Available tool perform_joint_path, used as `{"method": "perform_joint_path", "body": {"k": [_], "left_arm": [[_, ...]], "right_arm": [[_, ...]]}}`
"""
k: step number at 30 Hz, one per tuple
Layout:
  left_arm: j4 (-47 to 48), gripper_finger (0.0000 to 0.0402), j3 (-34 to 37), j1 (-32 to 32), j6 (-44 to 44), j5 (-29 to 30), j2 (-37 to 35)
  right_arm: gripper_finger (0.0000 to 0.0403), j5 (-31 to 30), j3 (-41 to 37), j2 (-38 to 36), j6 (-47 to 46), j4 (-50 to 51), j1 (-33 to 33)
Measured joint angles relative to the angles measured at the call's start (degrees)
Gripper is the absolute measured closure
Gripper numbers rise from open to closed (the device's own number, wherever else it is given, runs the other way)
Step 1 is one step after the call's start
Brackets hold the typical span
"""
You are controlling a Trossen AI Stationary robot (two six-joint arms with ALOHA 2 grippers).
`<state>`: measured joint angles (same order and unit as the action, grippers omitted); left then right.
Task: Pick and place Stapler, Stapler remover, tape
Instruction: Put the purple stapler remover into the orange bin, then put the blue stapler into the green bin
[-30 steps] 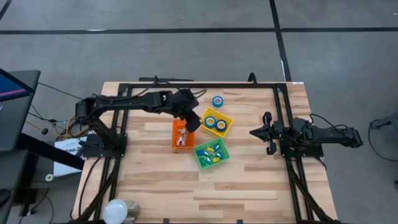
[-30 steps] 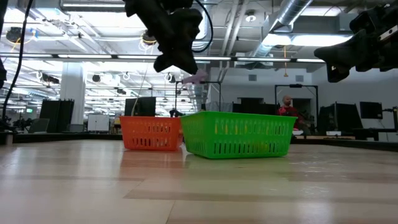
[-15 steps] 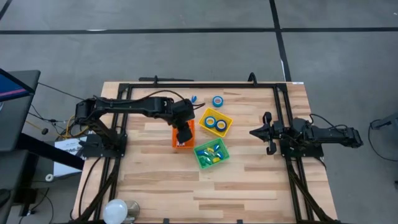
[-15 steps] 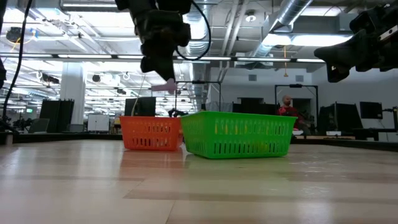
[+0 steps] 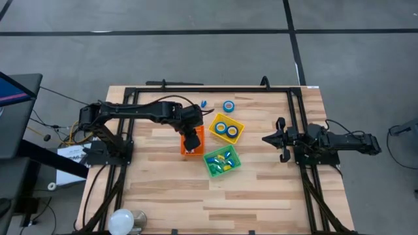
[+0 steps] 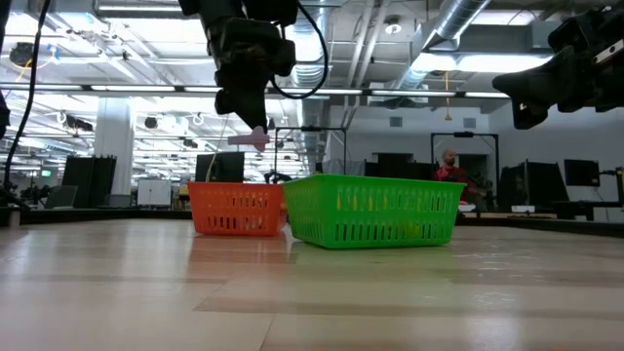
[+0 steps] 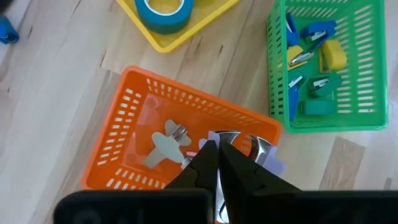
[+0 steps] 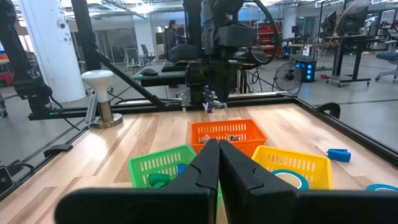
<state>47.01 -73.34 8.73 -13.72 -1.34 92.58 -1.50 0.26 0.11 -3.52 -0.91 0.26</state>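
The left gripper (image 5: 191, 141), clamped on a pale staple remover (image 6: 252, 139), hangs over the orange bin (image 5: 185, 149). At its one o'clock, one tape roll (image 5: 228, 106) remains unsorted; the right gripper (image 5: 277, 139) waits, pinched together.

Pretty even overhead light everywhere — ceiling strips (image 6: 146, 14) glare bright in the low view, so the arms there go near-black against them. Table (image 5: 261, 189) is evenly lit, soft shadows only. Wrist views — the near fingers blur.
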Motion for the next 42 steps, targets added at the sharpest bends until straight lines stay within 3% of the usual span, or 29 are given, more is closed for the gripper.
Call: {"method": "perform_joint_path", "body": {"k": [9, 20, 28, 37, 42], "left_arm": [[0.2, 0.0386, 0.0, 0.0, 4.0, 0.0, 0.0], [0.5, 0.0257, 0.0, 0.0, 4.5, 0.2, 0.0], [0.0, 0.0214, 0.0, 1.5, 4.3, 1.1, 0.0], [-2.3, 0.0197, 0.0, 5.0, -2.3, 7.5, 0.0], [-4.0, 0.0166, 0.0, 7.4, -7.6, 8.4, 0.0]], "right_arm": [[0.0402, 0.0, 0.0, 0.0, 0.0, 0.0, 0.0], [0.0402, 0.0, 0.0, 0.0, 0.0, 0.0, 0.0], [0.0402, 0.0, 0.0, 0.0, 0.0, 0.0, 0.0], [0.0402, 0.0, 0.0, 0.0, 0.0, 0.0, 0.0], [0.0402, 0.0, 0.0, 0.0, 0.0, 0.0, 0.0]]}}
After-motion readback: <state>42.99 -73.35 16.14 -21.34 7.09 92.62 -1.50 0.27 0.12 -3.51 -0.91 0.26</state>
